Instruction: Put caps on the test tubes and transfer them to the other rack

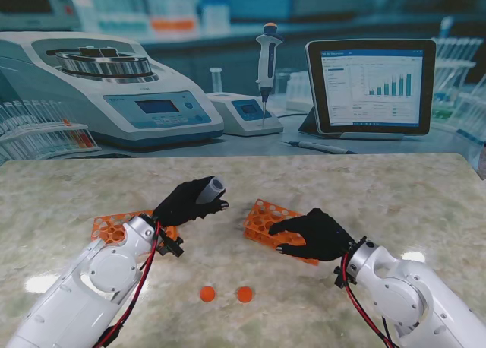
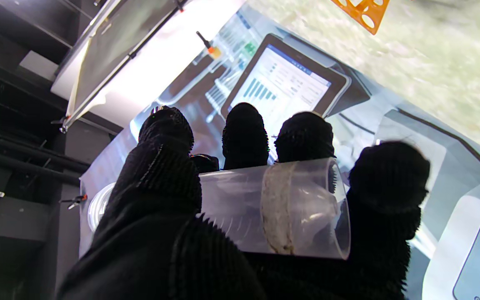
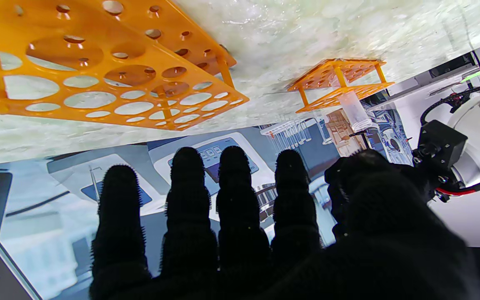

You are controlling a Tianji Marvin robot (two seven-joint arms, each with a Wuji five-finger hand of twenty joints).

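The black-gloved left hand (image 1: 188,202) is curled around a clear plastic test tube (image 1: 210,189), lifted off the pale marbled tabletop (image 1: 68,196) with its uncapped open mouth tilted up and to the right; in the left wrist view the fingers (image 2: 244,133) wrap over the tube's transparent wall. Behind this hand sits an orange perforated plastic rack (image 1: 110,226). The black-gloved right hand (image 1: 315,234) has its fingers spread flat, hovering above a second orange perforated rack (image 1: 266,217) and holding nothing. Two small round orange caps (image 1: 225,294) lie side by side on the tabletop nearer to me, between the two arms.
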